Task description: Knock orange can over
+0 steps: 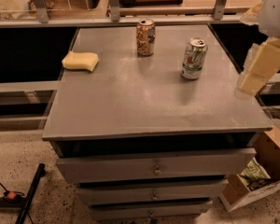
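The orange can (pixel 145 37) stands upright near the far edge of the grey cabinet top (pixel 144 101); its label is mottled orange-brown and its top rim is silver. A can with a green-and-white label (pixel 194 58) stands upright to its right and a little nearer. My gripper (pixel 248 83), cream-coloured, hangs at the right edge of the view, over the cabinet's right side. It is to the right of the green-and-white can, well apart from both cans, and holds nothing that I can see.
A yellow sponge (pixel 80 61) lies at the left of the cabinet top. Drawers (pixel 154 167) are below the front edge. A cardboard box with a green bag (pixel 254 176) sits on the floor at right. A rail with posts (pixel 114 13) runs behind.
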You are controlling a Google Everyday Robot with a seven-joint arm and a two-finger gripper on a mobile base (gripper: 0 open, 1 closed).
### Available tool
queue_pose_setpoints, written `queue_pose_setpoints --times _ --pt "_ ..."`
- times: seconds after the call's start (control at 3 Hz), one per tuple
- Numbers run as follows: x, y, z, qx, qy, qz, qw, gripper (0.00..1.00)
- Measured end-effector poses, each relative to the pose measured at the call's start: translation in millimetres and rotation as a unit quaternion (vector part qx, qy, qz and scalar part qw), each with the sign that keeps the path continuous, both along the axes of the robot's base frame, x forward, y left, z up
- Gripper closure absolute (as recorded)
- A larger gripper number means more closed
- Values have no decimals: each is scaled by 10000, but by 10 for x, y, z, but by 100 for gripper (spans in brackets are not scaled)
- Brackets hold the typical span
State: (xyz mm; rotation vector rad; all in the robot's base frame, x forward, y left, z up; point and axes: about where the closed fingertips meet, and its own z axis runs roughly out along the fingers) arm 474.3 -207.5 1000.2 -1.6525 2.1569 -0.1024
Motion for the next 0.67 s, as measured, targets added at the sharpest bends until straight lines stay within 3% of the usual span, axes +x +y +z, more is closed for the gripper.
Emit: queue_pose_setpoints --times 0.33,0.67 --pt "337 141 76 317 -195 45 9993 0" --pt "705 292 108 409 -466 -58 9981 0"
